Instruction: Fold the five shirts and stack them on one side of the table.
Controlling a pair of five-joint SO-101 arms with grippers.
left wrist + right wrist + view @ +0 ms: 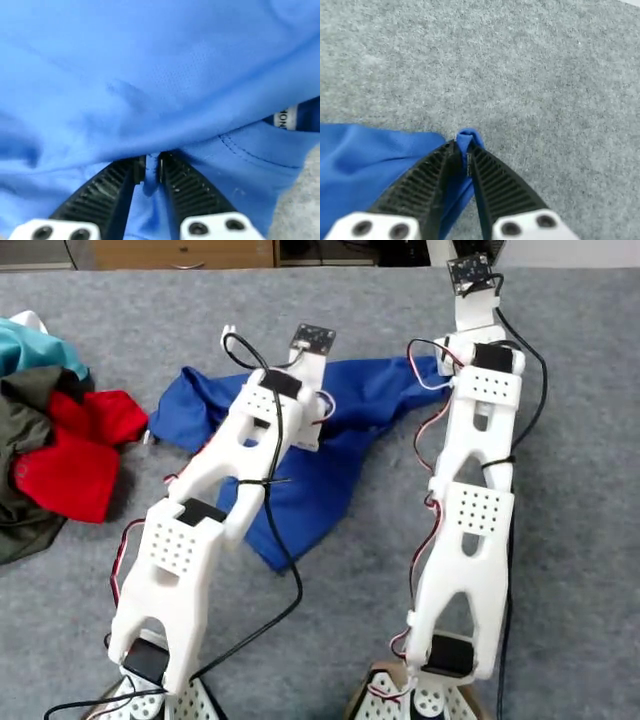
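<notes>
Blue shirt (310, 475) lies crumpled near centre of the grey tabletop (570, 490), not yet flat or folded. Left gripper (152, 167) is closed on a pinch of its fabric, mid-body, near the collar seam. Right gripper (461, 149) is clamped on a small tip of cloth at the shirt's 1 o'clock corner, w/ bare tabletop beyond. Remaining shirts sit in a pile (50, 430) at 9 o'clock, right beside the blue one.

Risks:
- Right gripper's hold looks thin, just a nub of fabric past the jaws, so a hard pull to spread the shirt could slip it out.
- Left gripper's pinch prob. takes more than one layer. Lifting could drag a bunched fold along & leave the shirt twisted, not flat.
- If the arms pull unevenly, the cloth goes diagonal & needs a re-grasp.
- Black cable (285, 540) off the left arm drapes across the shirt & could snag or drag it.

Hard to make out:
- Left arm covers much of the shirt's middle in the high view, so sleeves vs. hem can't be told apart.
- Layer count in the left gripper is unclear.
- Pile is cut off at the 9 o'clock edge. Red, dark green & teal show, so the full shirt count can't be confirmed.
</notes>
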